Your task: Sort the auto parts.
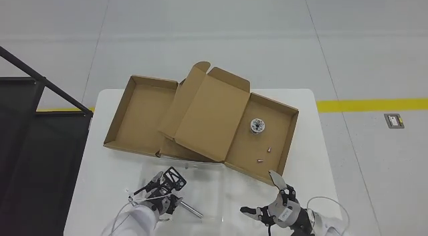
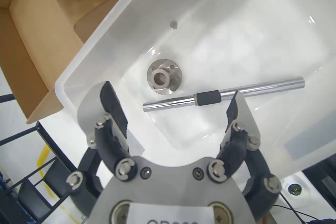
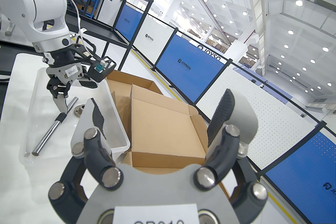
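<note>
Left pincer wide over the rod in the clear bin — lift straight up (no nudging it); right pincer wide, empty, by the table's near edge.

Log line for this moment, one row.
left pincer: open over clear bin | bin holds: steel shaft, flange hub | right pincer: open, empty | cardboard box: round part, two small parts

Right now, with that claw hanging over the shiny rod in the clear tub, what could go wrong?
1. The rod is smooth and round, so it might roll or slip if the open left gripper closes on it.
2. The flange lies close beside the rod; the gripper could knock it.
3. The small screws in the cardboard box look tiny and may be hard to pinch.
</note>
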### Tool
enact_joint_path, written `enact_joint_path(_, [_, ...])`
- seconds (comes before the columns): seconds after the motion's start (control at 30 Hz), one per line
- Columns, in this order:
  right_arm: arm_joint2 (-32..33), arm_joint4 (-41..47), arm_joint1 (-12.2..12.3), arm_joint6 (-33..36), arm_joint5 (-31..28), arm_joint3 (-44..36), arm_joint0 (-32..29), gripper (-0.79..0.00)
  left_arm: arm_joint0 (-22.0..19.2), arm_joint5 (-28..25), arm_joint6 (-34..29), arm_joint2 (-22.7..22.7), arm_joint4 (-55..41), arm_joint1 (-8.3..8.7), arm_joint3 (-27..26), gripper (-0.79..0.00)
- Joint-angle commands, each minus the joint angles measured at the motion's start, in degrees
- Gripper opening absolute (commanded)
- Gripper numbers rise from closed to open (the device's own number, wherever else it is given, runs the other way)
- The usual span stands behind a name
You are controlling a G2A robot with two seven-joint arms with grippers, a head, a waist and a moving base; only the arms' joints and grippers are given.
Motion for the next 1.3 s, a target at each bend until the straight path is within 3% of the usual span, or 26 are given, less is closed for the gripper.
enact_joint_path(0.0, [0.00, 0.00, 0.00, 0.00, 0.00, 0.00, 0.00, 0.000, -1.12, 0.89, 0.07, 0.21, -1.06, -0.19, 1.56, 0.000])
enact_joint_path(0.13, [0.00, 0.00, 0.00, 0.00, 0.00, 0.00, 0.00, 0.000, -3.07, 1.42, -0.10, 0.17, -3.80, -0.47, 4.10, 0.000])
enact_joint_path(0.17, [0.00, 0.00, 0.00, 0.00, 0.00, 0.00, 0.00, 0.000, -3.53, 1.27, -0.34, 0.09, -4.72, -0.52, 4.63, -0.052])
enact_joint_path(0.33, [0.00, 0.00, 0.00, 0.00, 0.00, 0.00, 0.00, 0.000, -5.10, 1.06, -1.45, 0.04, -6.69, -0.69, 6.36, -0.172])
enact_joint_path(0.77, [0.00, 0.00, 0.00, 0.00, 0.00, 0.00, 0.00, 0.000, -7.69, 2.33, -2.48, 0.75, -7.59, -1.05, 10.49, -0.262])
enact_joint_path(1.03, [0.00, 0.00, 0.00, 0.00, 0.00, 0.00, 0.00, 0.000, -8.81, 3.13, -2.21, 1.37, -7.47, -1.26, 11.95, -0.422])
enact_joint_path(1.27, [0.00, 0.00, 0.00, 0.00, 0.00, 0.00, 0.00, 0.000, -9.43, 3.63, -2.32, 1.64, -7.44, -1.39, 12.58, -0.416])
